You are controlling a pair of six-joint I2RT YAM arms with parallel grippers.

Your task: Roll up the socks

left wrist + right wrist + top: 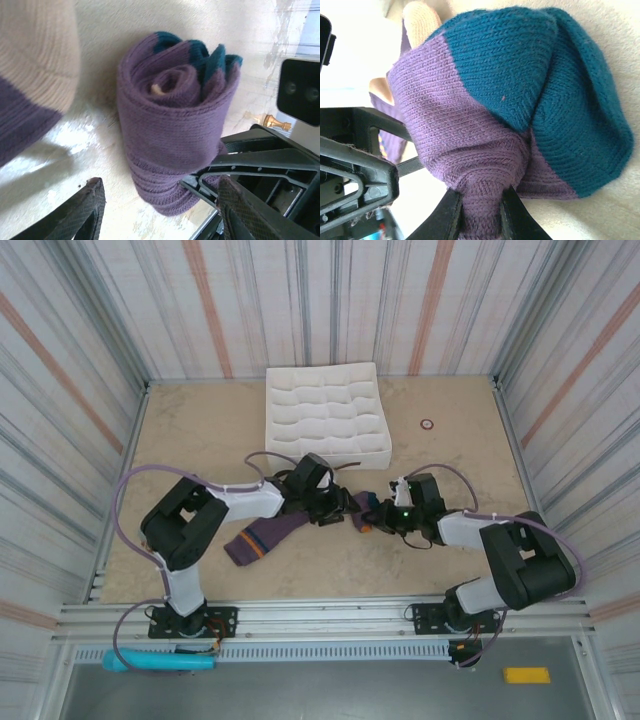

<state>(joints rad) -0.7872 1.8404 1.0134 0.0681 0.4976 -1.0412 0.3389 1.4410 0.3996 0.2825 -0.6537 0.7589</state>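
At the middle of the worktop (200, 430), the rolled sock (363, 506) sits as a tight purple coil with its teal heel folded over one end (a pale sliver peeks from the coil's centre in the left wrist view). The right gripper (482, 216) is pinched nearly closed on a fold of purple fabric at the roll's end. The left gripper (160, 200) stands spread wide, its fingers (87, 215) on either side of the roll, with a gap showing at one side. The striped sock (262, 538) lies flat just left of the roll, toward the near edge. A white divided tray (330, 453) rests behind both grippers.
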